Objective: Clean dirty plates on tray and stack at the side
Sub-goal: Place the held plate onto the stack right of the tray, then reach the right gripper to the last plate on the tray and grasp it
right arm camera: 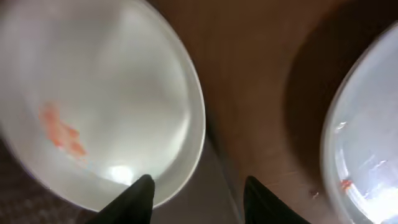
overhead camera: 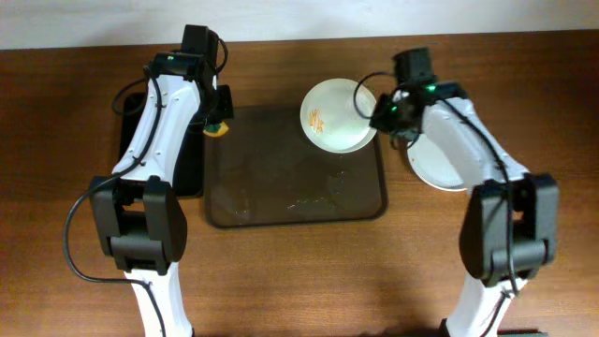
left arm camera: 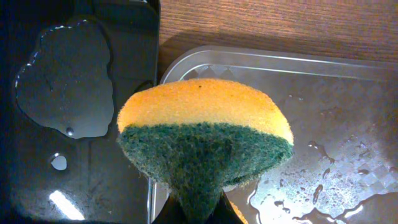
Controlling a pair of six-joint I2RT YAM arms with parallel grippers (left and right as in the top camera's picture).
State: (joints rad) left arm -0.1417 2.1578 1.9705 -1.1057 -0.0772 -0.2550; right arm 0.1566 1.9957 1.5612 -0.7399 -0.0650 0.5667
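A white plate (overhead camera: 337,114) with orange smears lies on the far right corner of the dark brown tray (overhead camera: 281,187). My right gripper (overhead camera: 382,114) is open at that plate's right rim. In the right wrist view, this gripper (right arm camera: 199,194) has one finger over the plate (right arm camera: 93,106) and the other outside the rim. A second plate (overhead camera: 440,168) rests on the table to the right, partly under the right arm, and shows one small orange spot (right arm camera: 367,143). My left gripper (overhead camera: 217,126) is shut on a yellow and green sponge (left arm camera: 205,130) over the tray's far left corner (left arm camera: 323,93).
A smaller black tray (overhead camera: 192,164) sits left of the brown one, with a puddle of water (left arm camera: 62,87) on it. Water drops and streaks (overhead camera: 314,198) lie on the brown tray's floor. Bare wooden table (overhead camera: 299,281) stretches along the front.
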